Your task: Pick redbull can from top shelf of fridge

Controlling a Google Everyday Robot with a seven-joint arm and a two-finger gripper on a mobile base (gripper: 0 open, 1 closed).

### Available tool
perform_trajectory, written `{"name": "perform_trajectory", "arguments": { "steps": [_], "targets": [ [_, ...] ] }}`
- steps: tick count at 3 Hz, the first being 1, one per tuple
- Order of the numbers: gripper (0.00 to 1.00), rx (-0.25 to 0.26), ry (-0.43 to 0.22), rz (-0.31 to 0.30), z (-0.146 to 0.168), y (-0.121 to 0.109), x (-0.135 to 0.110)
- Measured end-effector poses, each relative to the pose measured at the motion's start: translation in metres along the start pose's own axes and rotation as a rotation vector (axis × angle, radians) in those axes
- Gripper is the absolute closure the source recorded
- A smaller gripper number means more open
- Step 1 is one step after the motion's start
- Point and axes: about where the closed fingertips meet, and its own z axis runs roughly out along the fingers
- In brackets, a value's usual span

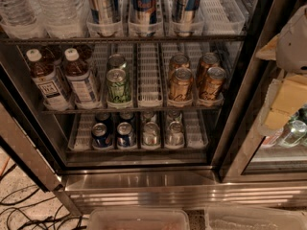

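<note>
Two clear water bottles [36,8] stood at the left end of the top shelf [57,40] of the fridge [239,85]. Just right of them three tall slim cans sat upright in clear lane trays, their tops cut off by the upper edge. The middle one, the redbull can [144,6], showed blue and silver with red lettering, and it stood well apart from the claw. On the rack below, two brown bottles [79,78] with white caps stood at the left, then green cans [118,84], a bare lane, and copper-coloured cans [181,84] in two lanes. The lowest rack held short dark-blue cans [101,134] on the left and silver cans [151,134] on the right, above the shiny steel base [144,186]. At the far right edge the arm's pale rounded wrist [295,37] hung beyond the black door frame, in front of the neighbouring glass door. The beige claw [285,102] sat just below it, level with the middle rack and touching nothing on the shelves. The claw was spread fully open.
</note>
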Motion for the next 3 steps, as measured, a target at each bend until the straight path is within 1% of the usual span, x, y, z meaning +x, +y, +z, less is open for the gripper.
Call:
{"name": "perform_trajectory", "arguments": {
  "steps": [1, 2, 3],
  "targets": [
    [0.00, 0.010, -0.007, 0.001, 0.002, 0.001, -0.001],
    [0.00, 0.001, -0.081, 0.005, 0.025, 0.024, -0.009],
    [0.00, -0.035, -0.214, 0.047, 0.072, 0.063, -0.013]
  ]
}}
